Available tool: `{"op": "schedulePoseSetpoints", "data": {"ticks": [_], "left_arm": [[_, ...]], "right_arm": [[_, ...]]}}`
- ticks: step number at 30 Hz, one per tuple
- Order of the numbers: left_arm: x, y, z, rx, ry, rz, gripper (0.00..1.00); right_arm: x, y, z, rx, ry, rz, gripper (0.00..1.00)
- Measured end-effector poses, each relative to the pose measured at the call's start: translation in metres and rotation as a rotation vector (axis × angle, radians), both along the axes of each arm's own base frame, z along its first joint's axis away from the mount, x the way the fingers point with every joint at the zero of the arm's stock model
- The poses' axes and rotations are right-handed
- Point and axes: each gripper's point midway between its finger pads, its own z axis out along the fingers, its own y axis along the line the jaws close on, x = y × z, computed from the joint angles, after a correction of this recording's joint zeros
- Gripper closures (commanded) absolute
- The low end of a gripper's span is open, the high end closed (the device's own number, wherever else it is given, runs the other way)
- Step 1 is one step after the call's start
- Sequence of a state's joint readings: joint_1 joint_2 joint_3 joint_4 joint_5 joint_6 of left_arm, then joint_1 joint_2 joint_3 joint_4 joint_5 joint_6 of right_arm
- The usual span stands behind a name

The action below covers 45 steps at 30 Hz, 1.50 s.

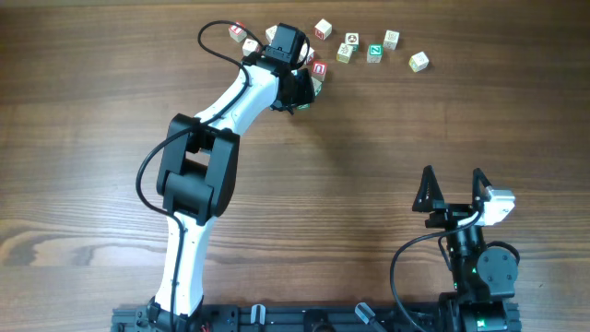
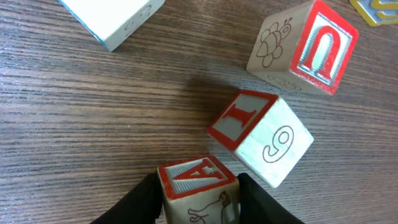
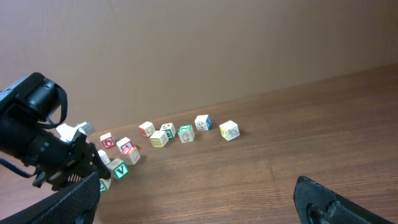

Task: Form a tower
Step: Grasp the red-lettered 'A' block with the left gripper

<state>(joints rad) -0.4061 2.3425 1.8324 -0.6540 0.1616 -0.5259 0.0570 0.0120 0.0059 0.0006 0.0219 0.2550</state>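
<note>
Back by the robot's base, well short of the A cube (image 2: 198,177): right gripper (image 1: 453,175) parked over bare table (image 1: 111,111), jaws spread wide, nothing in them.

Further out, at the A cube itself: left gripper (image 2: 199,200) clamped on it, black fingers (image 2: 134,208) flat against two opposite side walls. Can't tell if lifted or sitting on the wood.

No tower anywhere yet, far as visible. Just singles scattered around the A cube. Can't rule out something hidden under the left wrist in the overhead view, though.

Handling-wise, just guessing: small wooden cube, so light and rigid with nothing to crush, but smooth printed faces, probably a bit slippery. Best taken exactly like this, across two opposite side faces, and kept level so as to land flat. No long axis on a cube, obviously; for the tower, straight up once stacked. Red-framed A face up toward the wrist cam, letter's top pointing away from the wrist, little animal sketch on the wall nearest the camera.

Just past the A cube, to its right: I cube (image 2: 261,140) with a 9 on its side, turned corner-on, very close to one finger. Beyond that, U cube (image 2: 305,53). Far left of the A cube, a blue-edged cube (image 2: 115,18). Farthest out, well right of the A cube in the overhead view, a loose row of cubes (image 1: 374,53).
</note>
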Motion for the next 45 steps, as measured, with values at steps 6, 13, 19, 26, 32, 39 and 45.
{"op": "schedulePoseSetpoints", "data": {"ticks": [6,13,19,26,32,39,45], "left_arm": [[-0.007,0.003,0.003,0.02,0.034,-0.01,0.77],[-0.052,-0.007,0.059,0.103,0.056,-0.079,0.8],[-0.079,-0.036,0.063,0.155,0.052,-0.147,0.8],[-0.077,-0.022,0.03,0.205,0.036,-0.093,0.75],[-0.079,-0.018,0.008,0.207,0.023,-0.087,0.74],[-0.073,-0.003,0.002,0.212,0.028,-0.058,0.71],[-0.073,-0.004,0.002,0.203,0.033,-0.083,0.73]], "right_arm": [[0.0,0.0,0.0,0.0,0.0,0.0,0.0],[0.0,0.0,0.0,0.0,0.0,0.0,0.0],[0.0,0.0,0.0,0.0,0.0,0.0,0.0],[0.0,0.0,0.0,0.0,0.0,0.0,0.0],[0.0,0.0,0.0,0.0,0.0,0.0,0.0],[0.0,0.0,0.0,0.0,0.0,0.0,0.0],[0.0,0.0,0.0,0.0,0.0,0.0,0.0]]}}
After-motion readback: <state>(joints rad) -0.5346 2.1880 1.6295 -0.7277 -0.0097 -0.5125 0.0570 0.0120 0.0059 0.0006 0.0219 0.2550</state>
